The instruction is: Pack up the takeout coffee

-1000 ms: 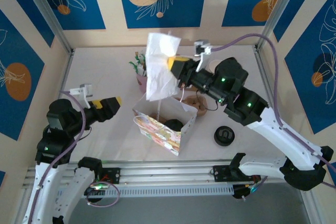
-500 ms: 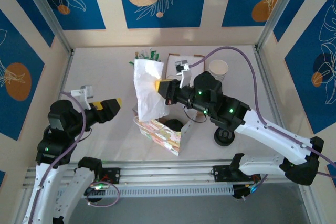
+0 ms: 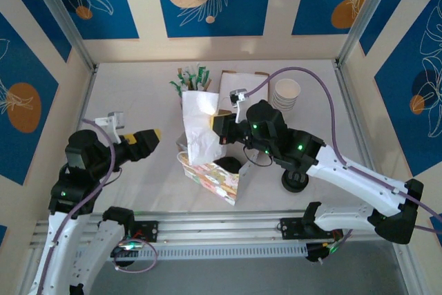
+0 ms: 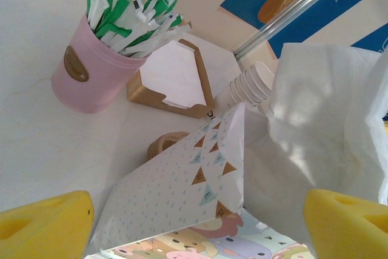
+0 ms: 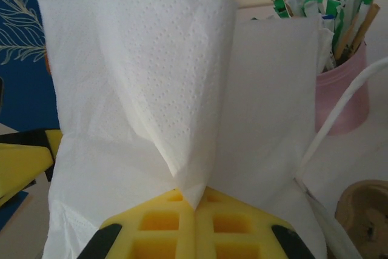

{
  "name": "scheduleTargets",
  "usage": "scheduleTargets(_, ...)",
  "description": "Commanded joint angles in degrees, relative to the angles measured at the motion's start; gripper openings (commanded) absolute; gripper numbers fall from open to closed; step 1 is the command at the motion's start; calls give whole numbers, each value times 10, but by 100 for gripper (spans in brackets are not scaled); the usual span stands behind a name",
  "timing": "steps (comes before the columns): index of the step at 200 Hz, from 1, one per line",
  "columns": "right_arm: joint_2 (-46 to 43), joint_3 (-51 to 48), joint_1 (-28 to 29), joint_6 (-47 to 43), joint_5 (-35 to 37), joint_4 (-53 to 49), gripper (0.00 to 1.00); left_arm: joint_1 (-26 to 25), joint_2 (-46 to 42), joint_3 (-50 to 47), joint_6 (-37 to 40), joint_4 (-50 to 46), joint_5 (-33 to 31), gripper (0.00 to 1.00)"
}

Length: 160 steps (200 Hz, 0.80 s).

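White table [image 3: 131, 88] bearing pink sachet cup [image 4: 91, 71], napkin holder [image 3: 238, 81], stacked paper cups [image 3: 286, 93], patterned paper bag [image 3: 214, 177], loose black lid [image 3: 295, 183].

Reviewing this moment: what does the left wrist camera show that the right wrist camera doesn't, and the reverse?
Left wrist adds: the patterned paper bag, the napkin holder and the stack of paper cups.
Right wrist adds: the right gripper, jaws shut, pinching the white napkin at its lower fold.
Shared: the white napkin and the pink cup of packets and stirrers.
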Motion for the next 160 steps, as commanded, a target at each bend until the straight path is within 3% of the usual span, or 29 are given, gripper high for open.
scheduleTargets(1, 13, -7, 5, -12, 27, -24, 0, -6, 0, -6, -5, 8, 8, 89)
scheduleTargets(116, 96, 12, 73, -168, 119, -89, 0, -5, 3, -6, -2, 6, 4, 89)
scheduleTargets(160, 98, 12, 76, -202, 102, -104, 1, -6, 5, -7, -1, 6, 2, 88)
